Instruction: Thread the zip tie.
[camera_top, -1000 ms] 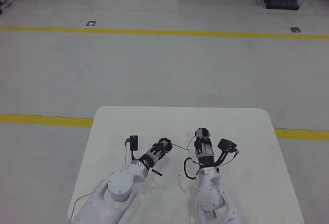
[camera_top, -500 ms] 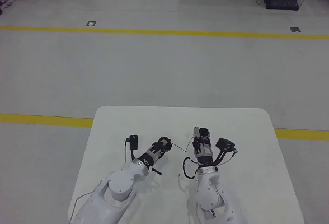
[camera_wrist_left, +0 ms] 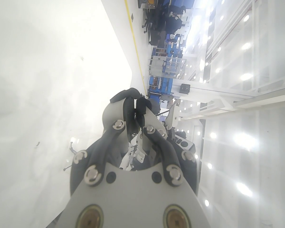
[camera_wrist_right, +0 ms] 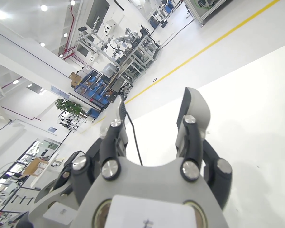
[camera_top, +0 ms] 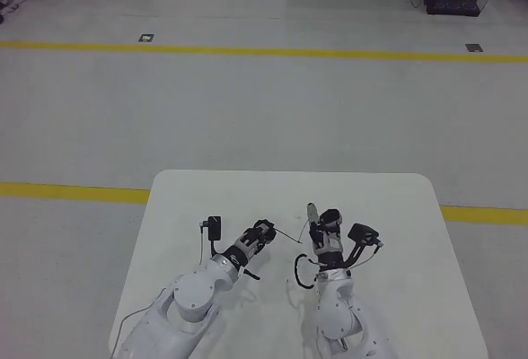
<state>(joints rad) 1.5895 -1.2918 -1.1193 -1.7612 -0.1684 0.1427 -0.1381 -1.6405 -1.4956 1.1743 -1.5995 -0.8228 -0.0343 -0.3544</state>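
Pinching one end of the thin black plastic zip tie (camera_top: 288,236) over the rounded white table's (camera_top: 381,188) middle, the left gripper (camera_top: 267,231) was clamped tight; the right gripper (camera_top: 320,216) gaped wide, holding nothing, the strap just beside one finger.

Over table (camera_top: 385,193) near half: zip tie (camera_top: 288,237) between left gripper (camera_top: 266,232) and right gripper (camera_top: 320,215), near each other.

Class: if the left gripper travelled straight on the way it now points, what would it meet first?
Probably the right gripper, which stands open ahead of the left gripper, along the zip tie that the left one holds. Their relative height is hard to judge from above.
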